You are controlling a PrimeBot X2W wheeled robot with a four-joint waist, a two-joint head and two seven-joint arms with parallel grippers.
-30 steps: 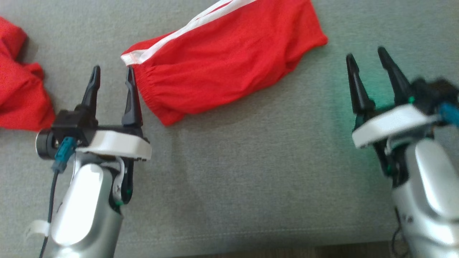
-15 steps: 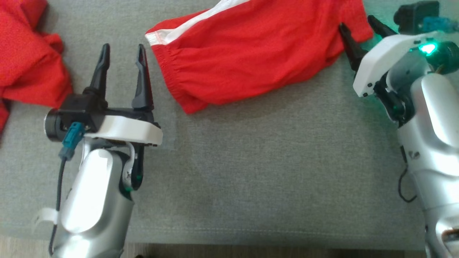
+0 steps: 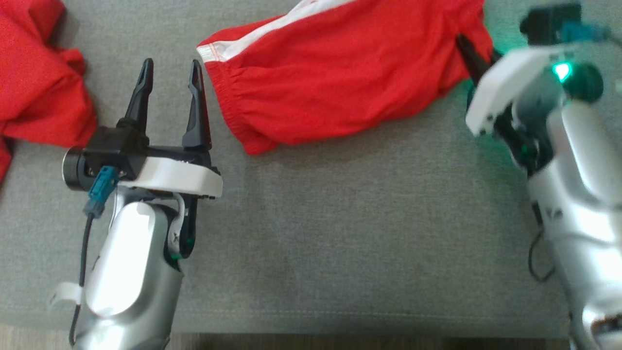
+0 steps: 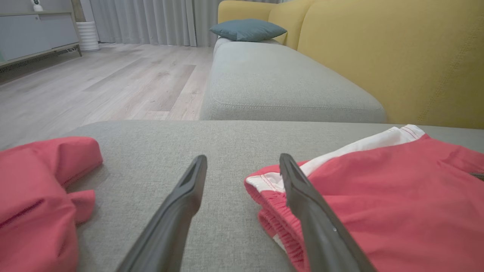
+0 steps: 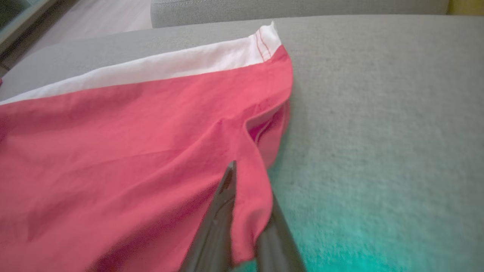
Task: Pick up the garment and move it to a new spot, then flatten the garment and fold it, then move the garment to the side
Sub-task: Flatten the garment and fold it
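Pointing across the grey fabric sofa seat, my left fingers stand spread and empty, just beside the elastic waistband of the red cloth shorts with a white side stripe. Shorts lie on the seat. Beyond, my right fingers clench their hem edge.
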